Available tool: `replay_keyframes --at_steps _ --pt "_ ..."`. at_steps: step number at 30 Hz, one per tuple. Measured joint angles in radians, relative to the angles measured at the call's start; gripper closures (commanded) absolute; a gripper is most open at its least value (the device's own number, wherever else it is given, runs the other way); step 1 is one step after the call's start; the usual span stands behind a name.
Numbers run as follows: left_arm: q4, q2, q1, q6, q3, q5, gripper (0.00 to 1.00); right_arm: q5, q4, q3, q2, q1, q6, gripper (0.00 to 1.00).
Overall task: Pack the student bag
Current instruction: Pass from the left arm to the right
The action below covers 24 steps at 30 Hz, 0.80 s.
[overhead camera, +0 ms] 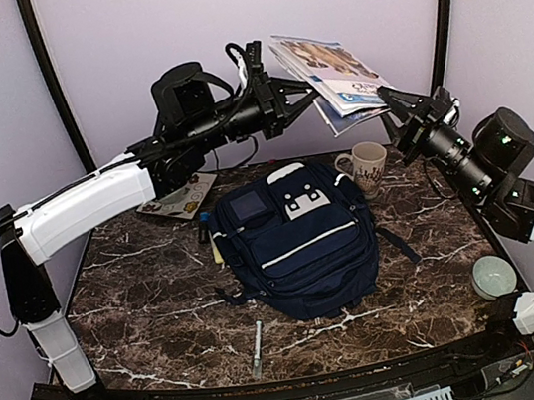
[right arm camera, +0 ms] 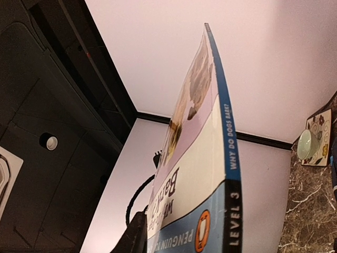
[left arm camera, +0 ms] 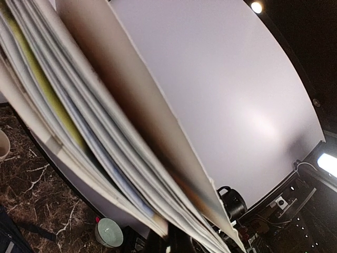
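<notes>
L pincer (overhead camera: 305, 102) clamps book (overhead camera: 339, 74) at 12 o'clock above student bag (overhead camera: 298, 241); R pincer (overhead camera: 395, 100) at its edge, grip unclear. Only R-wrist view shows spine title (right arm camera: 230, 158).

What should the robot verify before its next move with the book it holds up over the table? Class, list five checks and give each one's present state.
1. Grip of the left gripper on the book: ok, it is shut on it.
2. Grip of the right gripper on the book's other edge: cannot tell; its tips are at that edge.
3. Book held free of the student bag: ok.
4. Bag's opening ready: cannot tell; no open compartment shows from above.
5. The mug out of the way: likely not ok; it stands close by the bag's far right corner.
</notes>
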Motion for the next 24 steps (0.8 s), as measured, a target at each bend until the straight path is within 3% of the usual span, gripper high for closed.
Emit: replay_keyframes --at_steps 8,13,20,24 --pt "-0.043 -0.049 -0.042 0.054 -0.030 -0.096 1.00 -0.006 -0.061 0.013 -0.013 0.000 -0.005 1.00" --pt "-0.071 -0.084 -0.089 0.106 -0.085 -0.166 0.99 -0.007 -0.196 0.013 -0.087 0.005 -0.032 1.00" --pt "-0.200 -0.143 -0.152 0.195 -0.182 -0.265 0.84 -0.032 -0.447 0.014 -0.181 0.018 -0.081 1.00" --pt "-0.345 -0.163 -0.172 0.269 -0.205 -0.299 0.62 -0.005 -0.532 0.014 -0.208 0.002 -0.124 1.00"
